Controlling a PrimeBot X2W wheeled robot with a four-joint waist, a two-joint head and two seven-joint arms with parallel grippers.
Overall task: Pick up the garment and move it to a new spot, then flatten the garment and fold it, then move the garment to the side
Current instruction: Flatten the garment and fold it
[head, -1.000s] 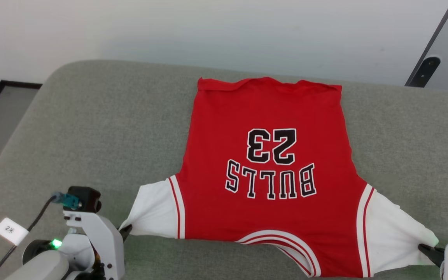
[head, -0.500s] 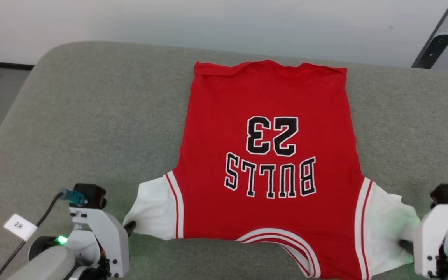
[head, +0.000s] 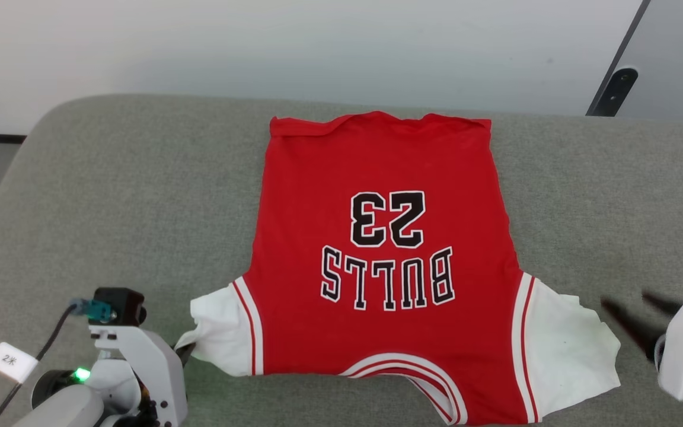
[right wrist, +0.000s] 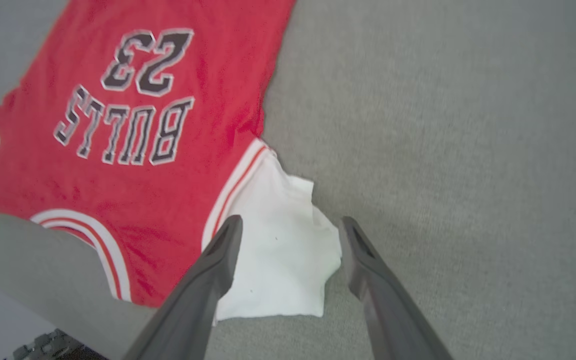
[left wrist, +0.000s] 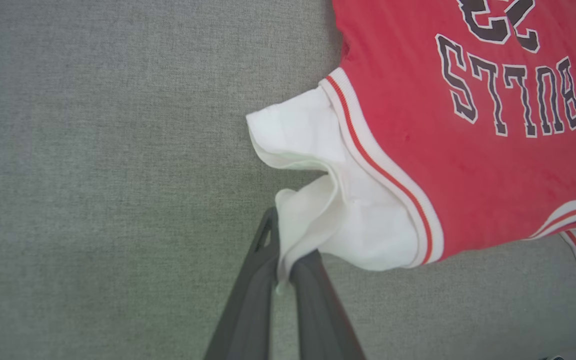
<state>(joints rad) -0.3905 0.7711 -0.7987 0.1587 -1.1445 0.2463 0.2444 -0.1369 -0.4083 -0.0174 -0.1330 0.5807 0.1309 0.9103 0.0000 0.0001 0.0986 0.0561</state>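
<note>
In the head view the garment lies spread out on the soft grey surface, letters up, with the neck near me and the bottom edge far away. My left hand is at the lower left, right at the tip of the left sleeve. My right hand is at the lower right, just beside the right sleeve but apart from it. In the left wrist view the left hand is squeezed tight on a pinch of the white sleeve cloth, which bunches up and folds over at the fingers. In the right wrist view the right hand is wide open and holds nothing, and the crumpled right sleeve shows between its two fingers. I think the garment is light, soft and floppy, so it will sag and wrinkle if I pull at just one place. To fold it I would grab the sleeve ends or the corners, one hand on each side, and pull evenly.
</note>
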